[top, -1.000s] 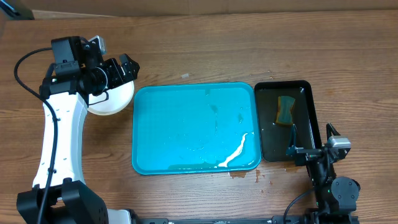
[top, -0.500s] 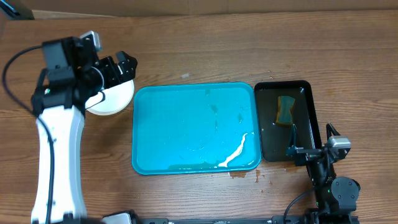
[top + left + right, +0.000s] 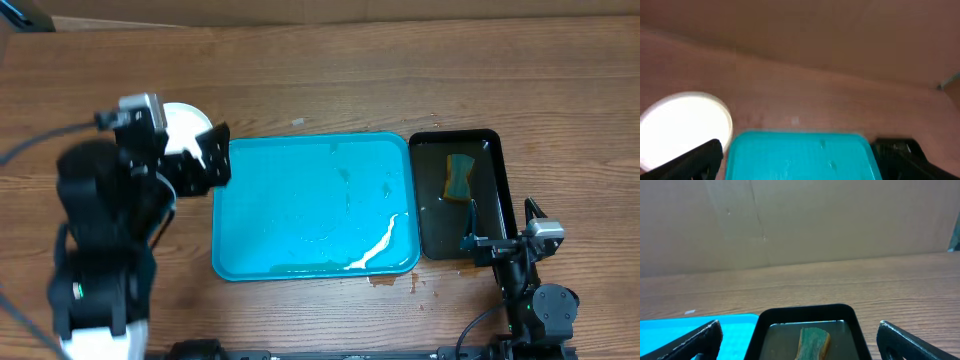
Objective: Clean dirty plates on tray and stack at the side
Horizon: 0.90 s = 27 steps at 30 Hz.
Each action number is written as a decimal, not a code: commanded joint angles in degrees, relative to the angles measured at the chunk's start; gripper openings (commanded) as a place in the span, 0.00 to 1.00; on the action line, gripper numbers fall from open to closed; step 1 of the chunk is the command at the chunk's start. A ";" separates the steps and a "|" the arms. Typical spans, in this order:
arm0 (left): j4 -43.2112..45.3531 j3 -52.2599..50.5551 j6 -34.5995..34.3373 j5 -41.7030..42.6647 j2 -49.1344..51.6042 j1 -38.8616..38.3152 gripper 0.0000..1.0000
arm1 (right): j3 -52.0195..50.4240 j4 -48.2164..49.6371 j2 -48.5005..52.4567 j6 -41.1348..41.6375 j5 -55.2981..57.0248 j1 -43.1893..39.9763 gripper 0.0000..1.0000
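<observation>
Left claw is raised off plates since a second ago, wide, empty. Plates are left on counter beside tray; none seen on it. Right claw wide. Task judged done.

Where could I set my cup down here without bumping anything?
Bare wood runs along the far edge, beyond the turquoise tray and black tray. Crowded: around the plates under the left arm, and by the right arm.

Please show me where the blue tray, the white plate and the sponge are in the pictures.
blue tray (image 3: 290, 190), overhead view, on its bare floor.
white plate (image 3: 187, 122), overhead view, on the part not hidden by the arm.
sponge (image 3: 459, 177), overhead view, on its middle.
</observation>
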 commanded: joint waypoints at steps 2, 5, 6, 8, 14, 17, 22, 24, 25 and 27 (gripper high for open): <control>14.19 -12.28 0.92 -5.27 -13.09 -0.26 1.00 | -0.61 0.20 -0.63 -0.37 0.11 -0.04 1.00; 26.25 -20.96 0.92 -6.12 -21.46 -0.15 1.00 | -0.61 0.20 -0.63 -0.37 0.11 -0.04 1.00; 29.94 -24.02 0.92 -6.40 -24.55 -0.15 1.00 | -0.61 0.20 -0.63 -0.37 0.11 -0.04 1.00; 36.74 -30.18 0.92 -7.54 -30.67 -0.17 1.00 | -0.61 0.20 -0.63 -0.37 0.11 -0.04 1.00; 48.04 -43.06 0.90 -8.59 -43.10 -0.17 1.00 | -0.61 0.20 -0.63 -0.37 0.11 -0.04 1.00; 51.74 -49.29 0.87 -8.59 -48.54 -0.17 1.00 | -0.61 0.20 -0.63 -0.37 0.11 -0.04 1.00; 53.00 -54.93 0.87 -8.57 -52.09 -0.17 1.00 | -0.61 0.20 -0.63 -0.37 0.11 -0.04 1.00; 52.89 -56.52 0.61 -8.52 -52.04 -0.17 1.00 | -0.61 0.20 -0.63 -0.37 0.11 -0.04 1.00; 52.87 -57.40 0.63 -8.33 -52.04 -0.17 1.00 | -0.61 0.20 -0.63 -0.37 0.11 -0.04 1.00; 52.28 -58.99 0.61 -8.33 -52.04 -0.17 1.00 | -0.61 0.20 -0.63 -0.37 0.11 -0.04 1.00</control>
